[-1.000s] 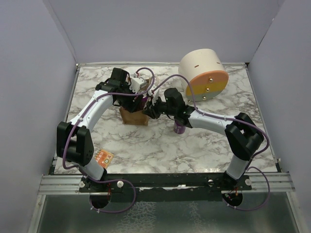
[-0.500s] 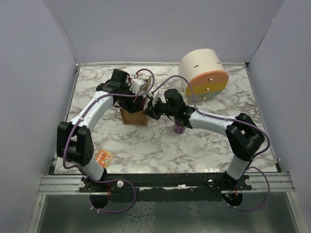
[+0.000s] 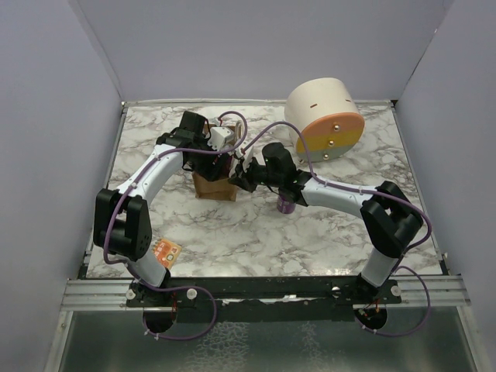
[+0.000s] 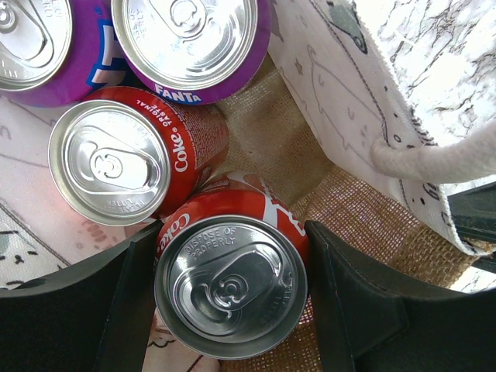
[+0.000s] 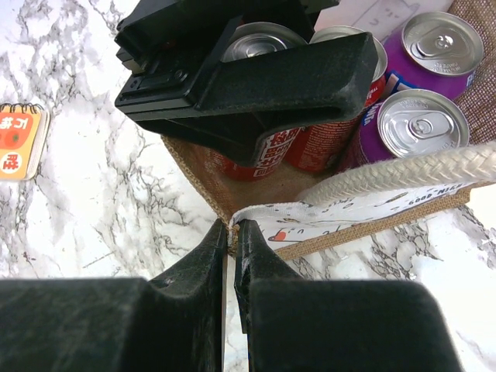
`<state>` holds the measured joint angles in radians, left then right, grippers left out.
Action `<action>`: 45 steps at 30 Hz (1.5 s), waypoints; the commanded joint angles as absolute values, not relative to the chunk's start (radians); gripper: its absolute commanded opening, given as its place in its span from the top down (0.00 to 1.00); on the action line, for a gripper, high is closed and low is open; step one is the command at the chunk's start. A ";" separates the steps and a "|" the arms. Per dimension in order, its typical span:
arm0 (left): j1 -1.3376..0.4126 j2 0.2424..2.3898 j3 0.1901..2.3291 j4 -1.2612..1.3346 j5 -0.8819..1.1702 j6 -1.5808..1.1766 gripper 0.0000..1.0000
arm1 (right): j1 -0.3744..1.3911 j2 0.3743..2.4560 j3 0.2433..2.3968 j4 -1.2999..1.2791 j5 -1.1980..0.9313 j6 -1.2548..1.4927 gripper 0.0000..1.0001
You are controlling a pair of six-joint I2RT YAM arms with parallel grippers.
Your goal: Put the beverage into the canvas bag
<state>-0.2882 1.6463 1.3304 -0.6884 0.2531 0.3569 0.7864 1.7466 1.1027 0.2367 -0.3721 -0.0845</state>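
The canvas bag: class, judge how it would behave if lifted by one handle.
Probably floppy: the canvas bag bows where the right gripper pinches its rim. Likely heavy for its size and apt to sag, holding four cans.

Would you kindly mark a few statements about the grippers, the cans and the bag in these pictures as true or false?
1. The left gripper is clamped on a red Coke can. True.
2. The right gripper hangs open, clear of the canvas bag. False: it pinches the bag's rim.
3. Two purple Fanta cans sit in the bag. True.
4. Every can is in the bag. False: a purple can stands on the table outside it.
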 commanded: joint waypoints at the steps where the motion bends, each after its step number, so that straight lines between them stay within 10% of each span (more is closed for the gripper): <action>1: -0.277 1.660 1.308 -0.719 0.184 0.372 0.90 | 0.793 1.699 1.092 0.249 -0.406 -0.099 0.99; 20: -0.277 1.677 1.314 -0.749 0.198 0.337 0.51 | 0.793 1.721 1.118 0.238 -0.399 -0.114 0.99; 45: -0.276 1.735 1.340 -0.798 0.184 0.338 0.29 | 0.792 1.731 1.131 0.224 -0.405 -0.125 0.99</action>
